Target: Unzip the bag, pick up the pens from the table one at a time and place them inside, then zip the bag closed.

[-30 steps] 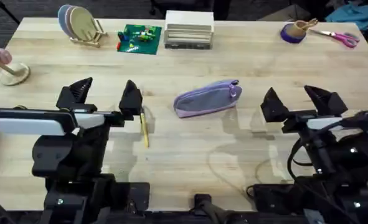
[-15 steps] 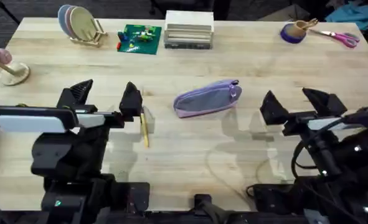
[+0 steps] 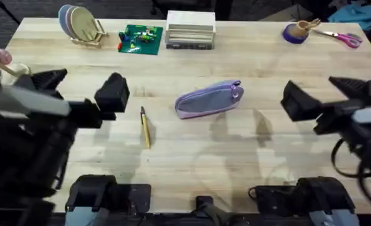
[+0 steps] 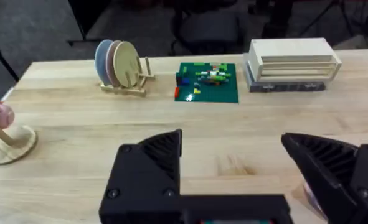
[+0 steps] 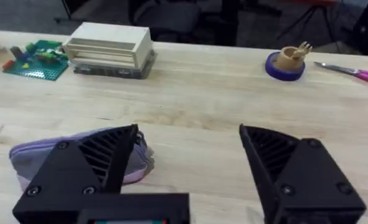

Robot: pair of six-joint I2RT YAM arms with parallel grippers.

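Note:
The lilac and grey bag (image 3: 209, 99) lies near the middle of the table (image 3: 248, 56), nothing touching it. One yellowish pen (image 3: 145, 127) with a dark tip lies on the wood to its left. My left gripper (image 3: 81, 86) hangs open above the table, left of the pen, with nothing between its fingers. On the other side, the right gripper (image 3: 328, 94) is open and empty, well right of the bag. In the right wrist view the bag (image 5: 23, 155) shows partly behind the left finger of that gripper (image 5: 193, 165). In the left wrist view, the left gripper (image 4: 240, 165) is spread wide over bare wood.
Along the far edge stand a dish rack (image 3: 81, 25), a green brick plate (image 3: 141, 39) and a stack of white trays (image 3: 190, 30). A purple tape roll (image 3: 296, 31) and pink scissors (image 3: 343, 37) lie far right. A wooden stand (image 3: 9, 70) is at the left.
Both arms have risen toward the camera and look larger; the left gripper shifted left, away from the pen, and the right shifted right. Bag and pen have not moved.

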